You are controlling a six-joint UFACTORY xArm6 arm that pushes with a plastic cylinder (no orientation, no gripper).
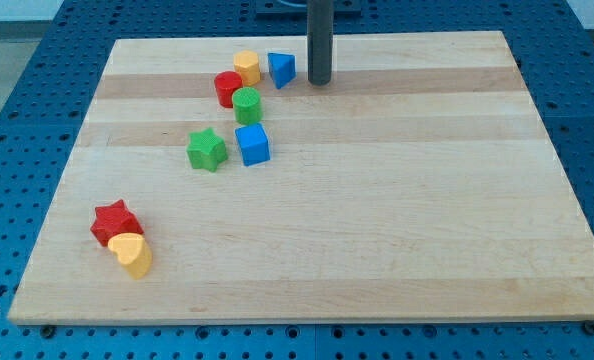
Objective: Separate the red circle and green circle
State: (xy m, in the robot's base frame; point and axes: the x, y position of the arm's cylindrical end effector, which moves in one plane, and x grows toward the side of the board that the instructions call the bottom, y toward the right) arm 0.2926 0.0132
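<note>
My tip [319, 82], the low end of the tool, stands on the surface [397, 230] near the view's top, just to the right of the blue triangle [281, 70]. The yellow block [246, 67] sits left of the triangle. Below it, the red circle [227, 88] touches the green circle [246, 104], which is lower and to the right. Further down, the green star [207, 150] is left of the blue cube [252, 144]. Far off at the bottom left, the red star [115, 222] touches the yellow heart [131, 254] below it.
</note>
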